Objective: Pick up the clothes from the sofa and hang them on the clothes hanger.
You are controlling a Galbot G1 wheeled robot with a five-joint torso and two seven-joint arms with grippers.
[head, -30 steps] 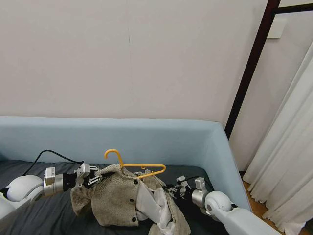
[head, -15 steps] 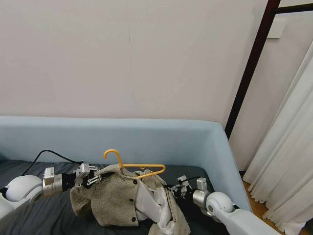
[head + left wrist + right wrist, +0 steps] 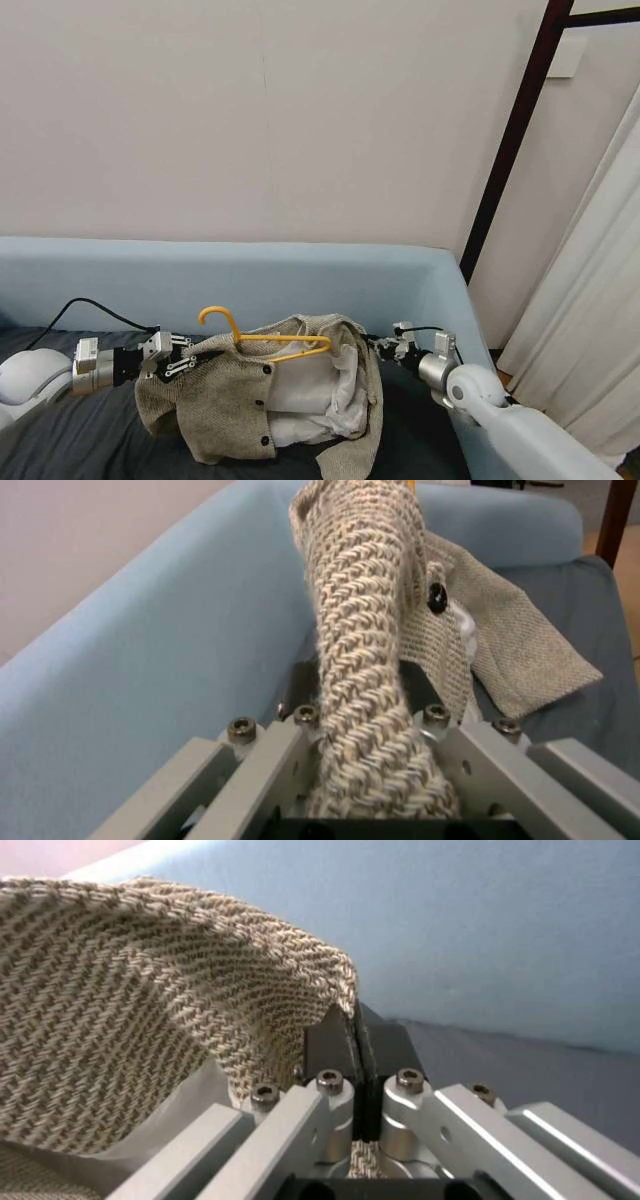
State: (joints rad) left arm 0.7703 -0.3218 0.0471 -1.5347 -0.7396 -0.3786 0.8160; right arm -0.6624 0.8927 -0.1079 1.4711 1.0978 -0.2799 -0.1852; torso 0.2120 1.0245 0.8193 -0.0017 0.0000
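Observation:
A beige knitted cardigan with a white garment inside is held up above the dark sofa seat, with an orange hanger only in its left shoulder. My left gripper is shut on the cardigan's left shoulder; the left wrist view shows a thick knit fold pinched between its fingers. At the right shoulder my right gripper is shut on the knit edge, its fingers pressed together. The garment is stretched between both grippers.
The light blue sofa back runs behind, and its right armrest stands beside my right arm. A dark rack post rises at the right, with white curtains past it.
My right gripper has lifted and pulled the cardigan's right side up and to the right. The garment now spreads wider. My left gripper has shifted slightly left.

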